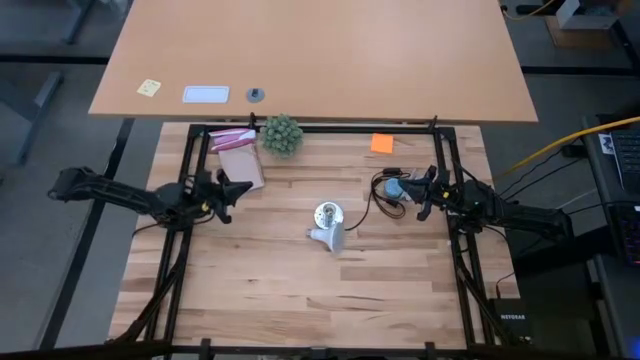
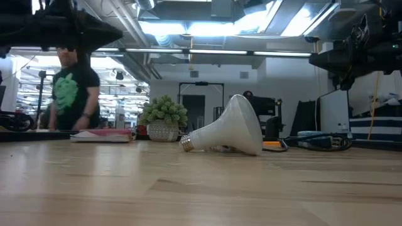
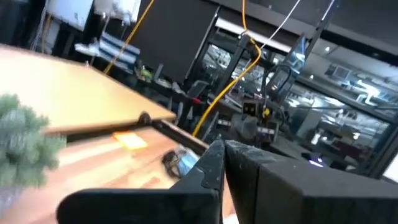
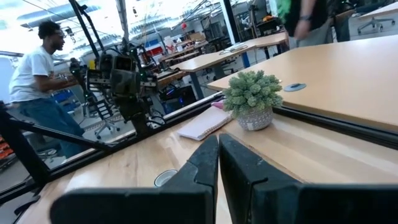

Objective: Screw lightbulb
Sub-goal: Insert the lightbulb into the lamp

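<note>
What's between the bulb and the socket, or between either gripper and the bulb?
A black cable, on the right gripper's side. The lightbulb lies on its side right beside the socket disc, no object between them. Bare wood separates it from the left gripper, and the cable runs between it and the right gripper. Both are shut; the light-blue object sits near the right one.

Blurred plant [image 3: 22,146], cut off

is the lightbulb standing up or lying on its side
On its side. In the low view the lightbulb lies on the table, its screw base pointing sideways toward the plant, its dome facing away.
</note>
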Available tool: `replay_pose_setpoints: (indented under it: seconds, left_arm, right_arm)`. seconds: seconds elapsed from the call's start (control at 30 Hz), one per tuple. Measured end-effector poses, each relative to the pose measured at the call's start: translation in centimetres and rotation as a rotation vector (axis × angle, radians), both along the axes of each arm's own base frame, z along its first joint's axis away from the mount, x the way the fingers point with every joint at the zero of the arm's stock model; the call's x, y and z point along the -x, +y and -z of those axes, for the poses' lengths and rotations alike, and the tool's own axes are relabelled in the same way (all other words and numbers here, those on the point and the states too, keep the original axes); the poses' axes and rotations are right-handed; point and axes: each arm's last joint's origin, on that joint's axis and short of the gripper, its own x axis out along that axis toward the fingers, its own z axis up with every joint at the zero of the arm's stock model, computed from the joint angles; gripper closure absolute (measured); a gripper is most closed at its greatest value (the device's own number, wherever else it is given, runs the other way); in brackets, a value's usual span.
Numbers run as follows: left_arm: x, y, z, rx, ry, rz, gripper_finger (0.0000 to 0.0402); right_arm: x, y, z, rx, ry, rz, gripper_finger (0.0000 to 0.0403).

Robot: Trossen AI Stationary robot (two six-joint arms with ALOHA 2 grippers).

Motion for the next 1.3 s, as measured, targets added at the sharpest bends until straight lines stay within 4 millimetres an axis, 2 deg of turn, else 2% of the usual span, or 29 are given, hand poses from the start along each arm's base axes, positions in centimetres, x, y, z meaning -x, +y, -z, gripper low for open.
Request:
replay_pose_setpoints:
  seconds: [0.13, 0.3, 0.4, 0.5, 0.73, 0.93, 1.3]
  left_arm:
    - [-1.7, -0.3, -1.1, -0.063, 0.026, 0.018, 0.0398]
    - [-4.8, -1.4, -3.2, -0.170, 0.062, 0.190, 0.0398]
    - [-6.9, -2.1, -4.2, -0.265, 0.103, 0.223, 0.0398]
    - [-8.8, -2.6, -4.1, -0.333, 0.167, 0.226, 0.0398]
    - [-12.4, -3.2, -2.9, -0.276, 0.253, 0.246, 0.0398]
    - [-13.7, -2.6, -1.7, -0.299, 0.331, 0.209, 0.0398]
    - [-13.9, -1.2, -1.2, -0.317, 0.386, 0.149, 0.0395]
  right_arm:
    - [0.0, 0.0, 0.0, 0.000, 0.000, 0.000, 0.0382]
    - [0.0, 0.2, 0.0, 0.006, 0.002, -0.054, 0.0382]
    - [-0.1, 0.2, 0.0, 0.008, 0.002, -0.078, 0.0382]
    - [-0.1, 0.2, 0.0, 0.008, 0.004, -0.086, 0.0382]
    - [-0.1, 0.2, 0.0, 0.008, 0.006, -0.086, 0.0382]
    - [-0.1, 0.2, 0.0, 0.008, 0.006, -0.087, 0.0382]
    - [-0.1, 0.2, 0.0, 0.008, 0.007, -0.087, 0.0382]
